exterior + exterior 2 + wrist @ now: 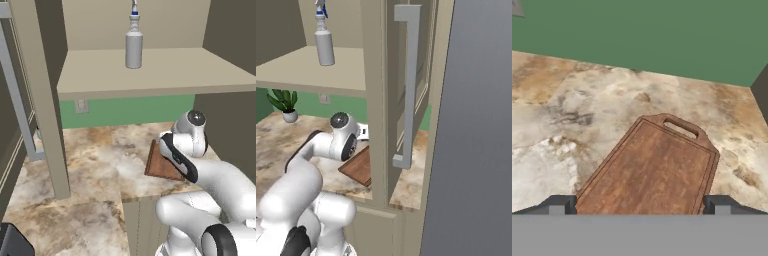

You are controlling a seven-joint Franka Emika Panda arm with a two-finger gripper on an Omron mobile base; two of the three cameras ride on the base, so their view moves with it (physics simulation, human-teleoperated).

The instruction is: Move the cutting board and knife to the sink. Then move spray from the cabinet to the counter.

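Observation:
The reddish-brown cutting board (652,170) lies flat on the marble counter (567,115), its arched handle at the far end. My gripper (639,206) is open well above the board, with nothing gripped. From the base cameras the cutting board (161,162) (358,167) pokes out from under my arm. The pale grey spray (134,46) (324,44) stands upright on the shelf of the open cabinet (170,70) above the counter. The knife and the sink are out of view.
The cabinet's open door, with a long grey handle (408,85), hangs close on the right above the board. A cabinet side post (47,115) comes down to the counter on the left. A small potted plant (286,104) sits by the green back wall.

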